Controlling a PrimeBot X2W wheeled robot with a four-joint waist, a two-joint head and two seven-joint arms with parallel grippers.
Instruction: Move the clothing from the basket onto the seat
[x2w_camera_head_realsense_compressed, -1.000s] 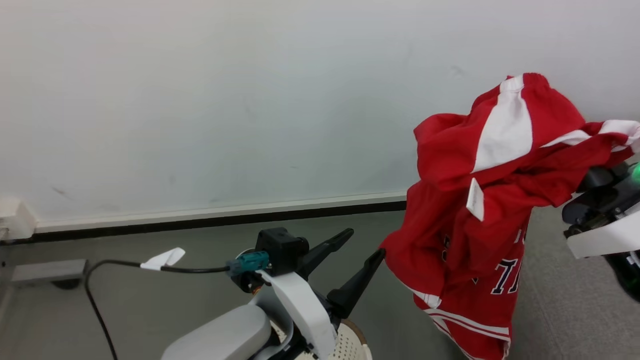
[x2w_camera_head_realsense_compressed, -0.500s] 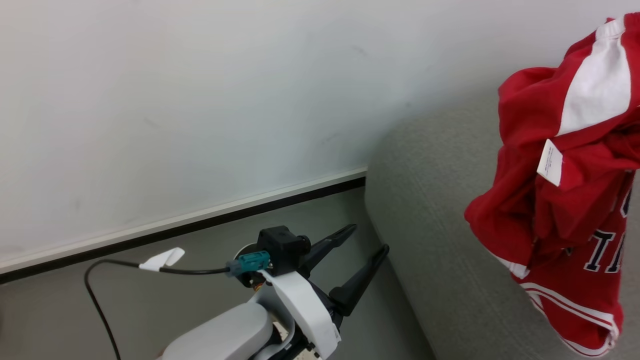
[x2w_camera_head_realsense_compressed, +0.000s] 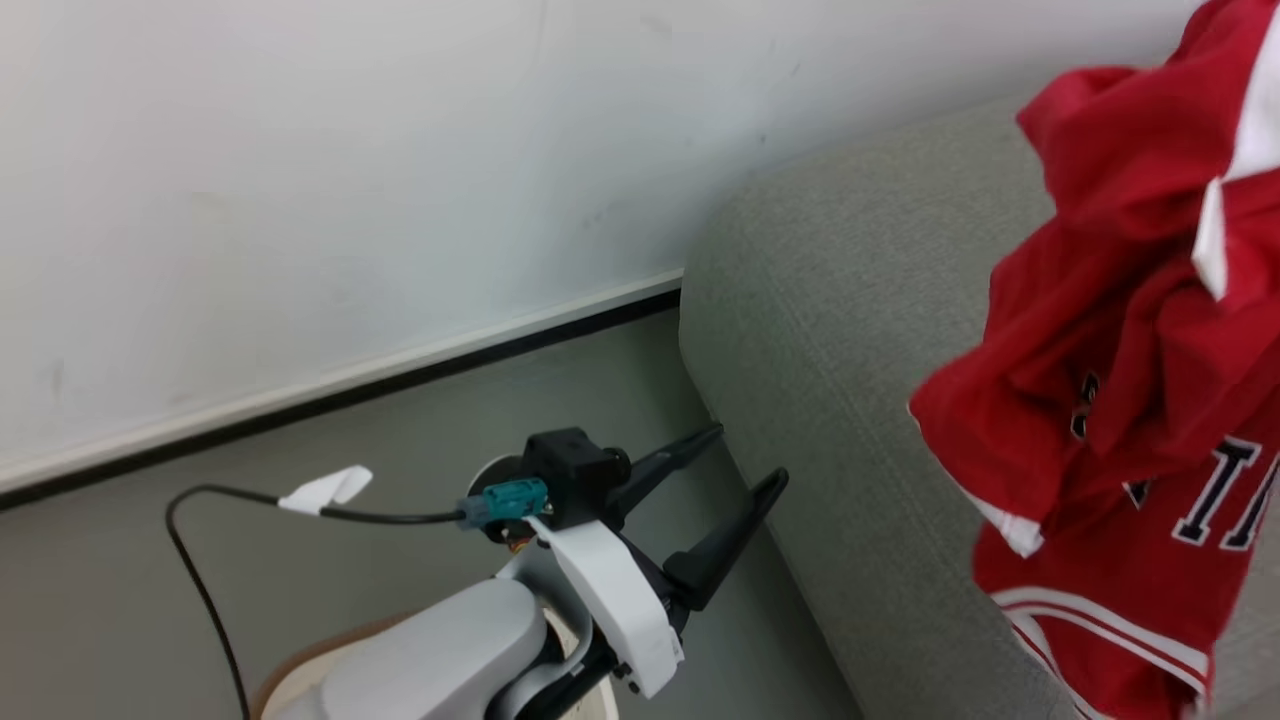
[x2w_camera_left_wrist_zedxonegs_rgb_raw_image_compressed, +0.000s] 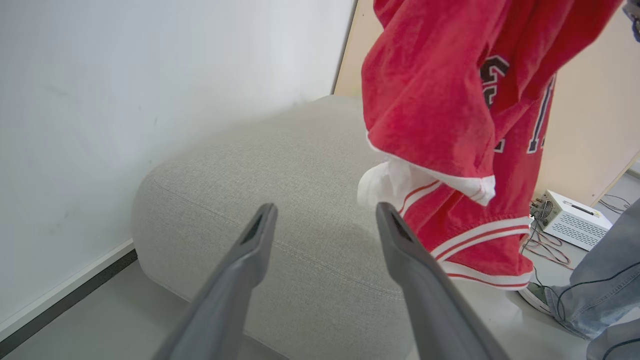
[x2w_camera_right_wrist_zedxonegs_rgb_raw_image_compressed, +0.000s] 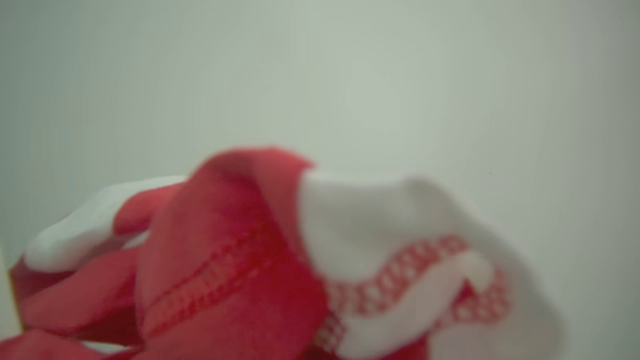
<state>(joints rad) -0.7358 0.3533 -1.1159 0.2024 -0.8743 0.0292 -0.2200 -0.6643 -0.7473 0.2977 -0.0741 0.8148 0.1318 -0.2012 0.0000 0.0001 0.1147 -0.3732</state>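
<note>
White wall (x2w_camera_head_realsense_compressed: 300, 150) across the top of head view, skirting (x2w_camera_head_realsense_compressed: 400, 368) along its foot, grey floor (x2w_camera_head_realsense_compressed: 300, 470) below.

Seat (x2w_camera_head_realsense_compressed: 830, 350) against that wall at right: big, light grey, woven, with a rounded corner toward the left arm.

Jersey (x2w_camera_head_realsense_compressed: 1120, 380) up in the air at the far right of head view, bunched at the top and hanging down in front of the seat. Red, with white stripes at the hem, dark white-edged numerals and a small white label (x2w_camera_head_realsense_compressed: 1210, 240). In left wrist view, hem low over the far part of the seat; touching the cushion or not, impossible to tell. Well apart from the basket.

Basket (x2w_camera_head_realsense_compressed: 300, 655) at the bottom edge of head view: a brown arc of rim and a sliver of cream under the left arm.

Leg (x2w_camera_left_wrist_zedxonegs_rgb_raw_image_compressed: 600, 280) in blue jeans at lower right of left wrist view, on the floor past the seat, near a white box (x2w_camera_left_wrist_zedxonegs_rgb_raw_image_compressed: 575, 220) with loose wires.

Left gripper (x2w_camera_head_realsense_compressed: 748, 455) just beside the near edge of the seat, fingers spread wide and empty, pointing toward seat and jersey.

Right gripper clenched on the jersey, fingers buried under blurred red and white cloth at the bottom of right wrist view, plain wall behind.

Black cable (x2w_camera_head_realsense_compressed: 190, 560) looping from the left wrist, teal plug (x2w_camera_head_realsense_compressed: 515, 497) at its end, white flag (x2w_camera_head_realsense_compressed: 325, 490) partway along.
</note>
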